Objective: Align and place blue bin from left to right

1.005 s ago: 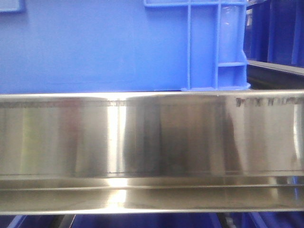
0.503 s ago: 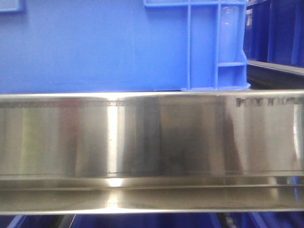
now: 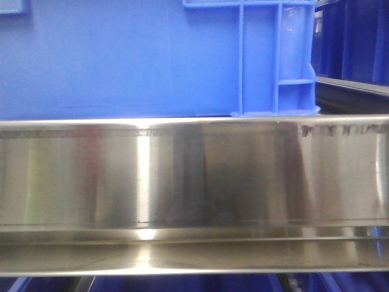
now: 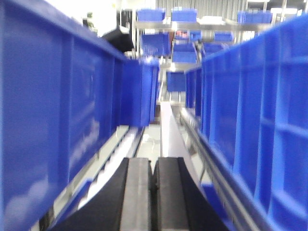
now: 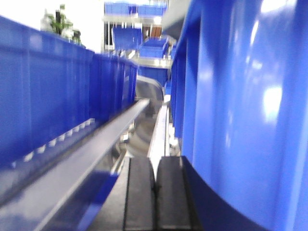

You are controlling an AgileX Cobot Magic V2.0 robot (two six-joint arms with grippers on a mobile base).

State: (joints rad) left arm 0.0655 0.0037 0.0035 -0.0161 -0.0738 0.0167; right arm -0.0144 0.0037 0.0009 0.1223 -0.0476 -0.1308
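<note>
The blue bin (image 3: 121,61) fills the top of the front view. It is a large, lighter-blue crate with raised ribs at its right corner (image 3: 279,61), and it stands on a stainless steel shelf (image 3: 194,173). No gripper shows in that view. My left gripper (image 4: 153,161) is shut and empty, low in a narrow lane between two blue walls (image 4: 57,110) (image 4: 260,120). My right gripper (image 5: 155,160) is also shut and empty, close beside a glossy blue wall (image 5: 240,110) on its right. I cannot tell which wrist-view walls belong to the blue bin.
Darker blue bins (image 3: 352,39) stand right of the bin in the front view. A steel rail (image 5: 96,139) and a row of dark bins (image 5: 57,86) run along the right gripper's left side. More bins on racks (image 4: 178,48) stand far ahead.
In the front view the bin's ribbed corner has shifted very slightly to the left. Nothing else has visibly moved.
</note>
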